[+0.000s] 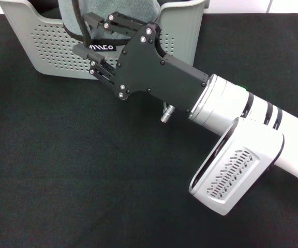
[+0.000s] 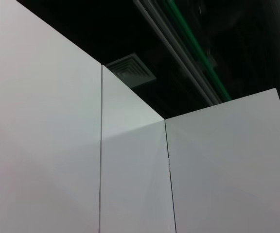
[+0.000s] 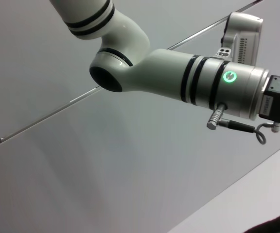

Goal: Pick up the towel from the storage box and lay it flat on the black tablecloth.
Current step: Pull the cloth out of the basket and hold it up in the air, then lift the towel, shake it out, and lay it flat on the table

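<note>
The storage box (image 1: 50, 49), light grey with dotted walls, stands at the far edge of the black tablecloth (image 1: 61, 170). The towel (image 1: 144, 9) lies bunched inside it, its grey side showing, with its black trim (image 1: 78, 23) looping over the dipped front rim. My right gripper (image 1: 88, 42) reaches in from the right at that rim. Its two fingers stand apart, one over the box's opening and one in front of the wall, either side of the black logo label (image 1: 102, 47). My left gripper is out of view.
A white arm with a green ring light (image 3: 230, 76) shows in the right wrist view against a pale wall. The left wrist view shows only white panels (image 2: 43, 145) and a dark ceiling. A white wall runs behind the box.
</note>
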`<state>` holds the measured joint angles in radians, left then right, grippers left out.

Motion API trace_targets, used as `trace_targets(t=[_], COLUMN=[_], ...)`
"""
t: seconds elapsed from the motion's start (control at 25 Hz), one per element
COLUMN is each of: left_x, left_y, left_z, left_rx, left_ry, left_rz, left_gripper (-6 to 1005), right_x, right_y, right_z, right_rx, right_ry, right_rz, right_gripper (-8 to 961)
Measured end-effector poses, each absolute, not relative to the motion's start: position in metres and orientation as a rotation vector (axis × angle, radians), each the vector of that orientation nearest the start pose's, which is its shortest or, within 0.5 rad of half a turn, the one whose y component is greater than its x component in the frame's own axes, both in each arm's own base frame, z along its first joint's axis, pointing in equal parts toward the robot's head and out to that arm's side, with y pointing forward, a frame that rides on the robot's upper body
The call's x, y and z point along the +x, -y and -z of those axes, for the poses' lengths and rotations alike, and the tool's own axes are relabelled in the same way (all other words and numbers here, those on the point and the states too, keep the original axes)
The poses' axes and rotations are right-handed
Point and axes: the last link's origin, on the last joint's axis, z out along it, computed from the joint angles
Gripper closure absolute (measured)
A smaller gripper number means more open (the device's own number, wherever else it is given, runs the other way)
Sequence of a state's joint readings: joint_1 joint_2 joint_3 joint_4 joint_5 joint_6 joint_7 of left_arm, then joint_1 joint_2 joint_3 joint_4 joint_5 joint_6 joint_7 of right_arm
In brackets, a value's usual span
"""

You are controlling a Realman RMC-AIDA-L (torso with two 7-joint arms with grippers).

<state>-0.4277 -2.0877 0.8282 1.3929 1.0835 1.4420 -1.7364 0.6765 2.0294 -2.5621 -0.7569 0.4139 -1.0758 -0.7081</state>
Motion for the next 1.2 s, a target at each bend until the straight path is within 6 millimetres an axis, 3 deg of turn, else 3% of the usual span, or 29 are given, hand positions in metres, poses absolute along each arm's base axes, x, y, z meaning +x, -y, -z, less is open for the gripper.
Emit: trace_targets(t=[0.12, 0.32, 0.56, 0.76, 0.88, 1.0, 1.08, 1.2], left_x=[-0.105, -0.105, -0.106, -0.116, -0.128, -0.133, -0.142, -0.151], left_y=[-0.333, -0.333, -0.333, -0.33, -0.318, -0.309, -0.294, -0.282], left_z=[-0.185, -0.184, -0.184, -0.185, -0.187, -0.189, -0.179, -0.172], left_rx=[-2.124, -2.126, -2.124, -2.125, -2.181, -2.235, -2.401, -2.503], left_ry=[0.045, 0.048, 0.053, 0.076, 0.053, 0.025, -0.002, -0.011], left_rz=[1.542, 1.546, 1.546, 1.52, 1.482, 1.451, 1.331, 1.27], left_gripper=[980, 980, 980, 979, 979, 979, 979, 979], right_x=[0.075, 0.076, 0.081, 0.085, 0.09, 0.106, 0.118, 0.149], right_y=[-0.307, -0.311, -0.309, -0.297, -0.28, -0.258, -0.247, -0.232], right_z=[0.108, 0.105, 0.105, 0.102, 0.093, 0.077, 0.067, 0.039], right_rx=[-1.869, -1.864, -1.881, -1.897, -1.892, -1.903, -1.928, -1.998], right_ry=[0.979, 0.941, 0.912, 0.811, 0.699, 0.558, 0.481, 0.281], right_rz=[-0.878, -0.875, -0.878, -0.945, -1.076, -1.231, -1.322, -1.493], right_gripper=[536, 729, 830, 914, 919, 922, 922, 922])
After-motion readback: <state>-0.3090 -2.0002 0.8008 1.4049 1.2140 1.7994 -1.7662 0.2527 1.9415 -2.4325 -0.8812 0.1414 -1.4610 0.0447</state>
